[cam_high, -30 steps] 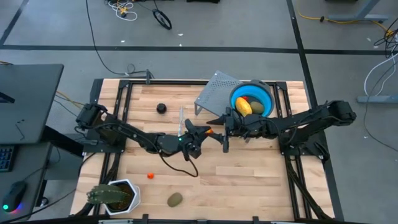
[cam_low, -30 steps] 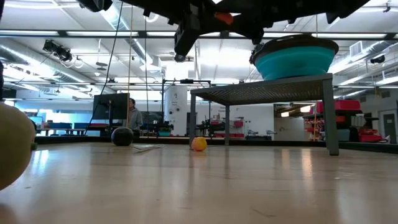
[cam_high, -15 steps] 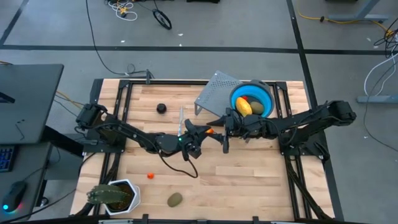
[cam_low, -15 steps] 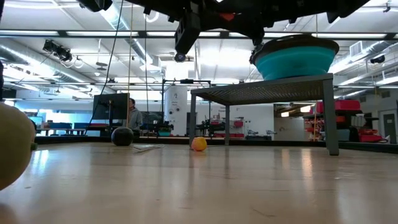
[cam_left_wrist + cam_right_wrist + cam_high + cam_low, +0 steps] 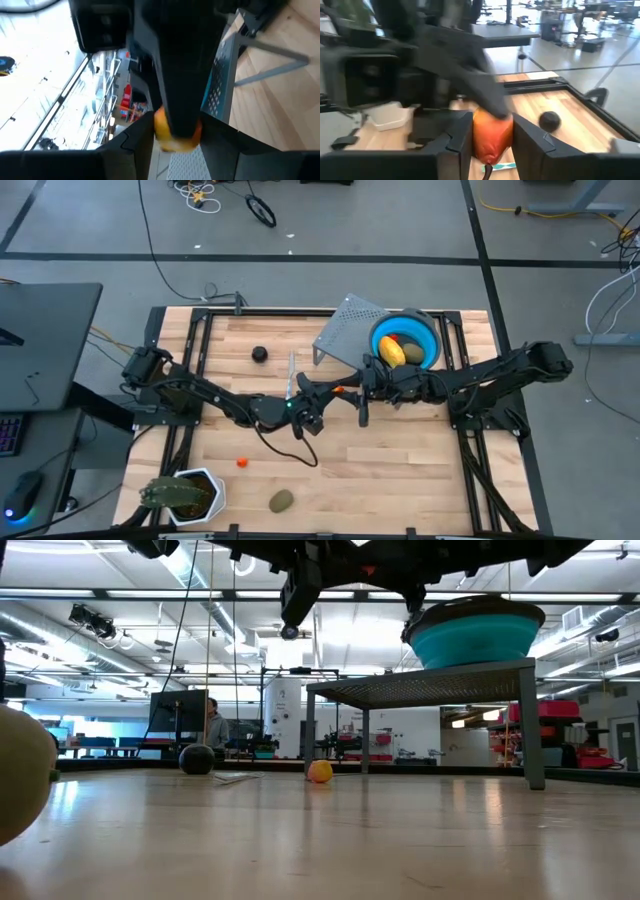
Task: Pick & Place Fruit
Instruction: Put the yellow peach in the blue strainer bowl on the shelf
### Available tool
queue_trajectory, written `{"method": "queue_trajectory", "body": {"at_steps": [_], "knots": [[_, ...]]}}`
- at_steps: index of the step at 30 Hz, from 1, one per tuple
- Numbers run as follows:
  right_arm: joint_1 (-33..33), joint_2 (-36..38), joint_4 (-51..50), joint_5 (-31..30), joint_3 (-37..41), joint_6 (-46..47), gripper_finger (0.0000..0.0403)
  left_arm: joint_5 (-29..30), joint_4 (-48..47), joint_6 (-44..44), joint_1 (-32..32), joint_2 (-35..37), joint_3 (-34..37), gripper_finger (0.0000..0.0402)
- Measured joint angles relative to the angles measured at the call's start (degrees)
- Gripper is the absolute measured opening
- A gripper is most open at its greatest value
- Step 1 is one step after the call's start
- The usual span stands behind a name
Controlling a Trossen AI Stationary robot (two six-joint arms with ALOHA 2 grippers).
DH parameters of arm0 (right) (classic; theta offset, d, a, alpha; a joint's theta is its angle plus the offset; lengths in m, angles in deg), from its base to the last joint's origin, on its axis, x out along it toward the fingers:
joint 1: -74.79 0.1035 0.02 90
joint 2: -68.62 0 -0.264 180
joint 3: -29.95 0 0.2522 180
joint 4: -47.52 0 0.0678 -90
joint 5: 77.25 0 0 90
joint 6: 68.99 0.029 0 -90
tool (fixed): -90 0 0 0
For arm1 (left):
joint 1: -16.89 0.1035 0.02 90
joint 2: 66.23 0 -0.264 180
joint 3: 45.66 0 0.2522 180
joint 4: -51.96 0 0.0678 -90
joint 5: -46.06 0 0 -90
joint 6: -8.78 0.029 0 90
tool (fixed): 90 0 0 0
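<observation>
A small orange-red toy fruit [image 5: 340, 390] hangs in mid-air over the table's middle, between both grippers. My left gripper [image 5: 328, 391] comes at it from the left and my right gripper [image 5: 349, 389] from the right, each shut on it. It shows between the left fingers [image 5: 176, 134] and between the right fingers [image 5: 491, 133]. A blue bowl [image 5: 428, 338] on a perforated metal stand [image 5: 345, 328] holds a yellow piece [image 5: 391, 350] and other fruit. On the table lie a dark round fruit [image 5: 259, 353], an olive oval [image 5: 282, 500] and a tiny orange-red bit [image 5: 241, 463]. My left gripper pinches the orange-red fruit [image 5: 165, 136] between its two fingers, coming level from the table's left; the right arm's dark finger covers much of it. The fruit is lifted clear of the table. My right gripper pinches the same fruit by its sides [image 5: 492, 137] between its two fingers, level from the table's right. A left finger [image 5: 485, 97] lies across the fruit's top. The fruit is well above the table.
A green spiky plant in a white pot [image 5: 185, 493] stands at the near left corner. A thin pale-blue stick [image 5: 291, 374] lies behind the left gripper. Bare wood lies under and in front of the grippers. A person stands in the room beyond [image 5: 213, 725].
Both grippers have stayed together on the orange-red fruit over the table's middle; in the low view the left one has edged slightly upward.
</observation>
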Motion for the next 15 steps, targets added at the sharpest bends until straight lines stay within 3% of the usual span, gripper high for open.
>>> {"method": "queue_trajectory", "body": {"at_steps": [7, 12, 15], "knots": [[-0.07, 0.0, -0.47, -4.72, 0.0, -3.2, 0.0112, 0.65, 0.27, 0.63, -1.25, 0.02, 0.0, 0.0214], [-0.05, 1.1, -0.9, -8.06, 0.0, -6.67, 0.0111, 9.22, 2.87, 0.11, -3.22, 0.11, -0.02, 0.0249], [-0.03, 4.39, -2.44, -12.6, 0.02, -9.65, 0.0111, 14.17, 2.38, -9.38, -3.96, 0.15, 0.03, 0.0259]]}}
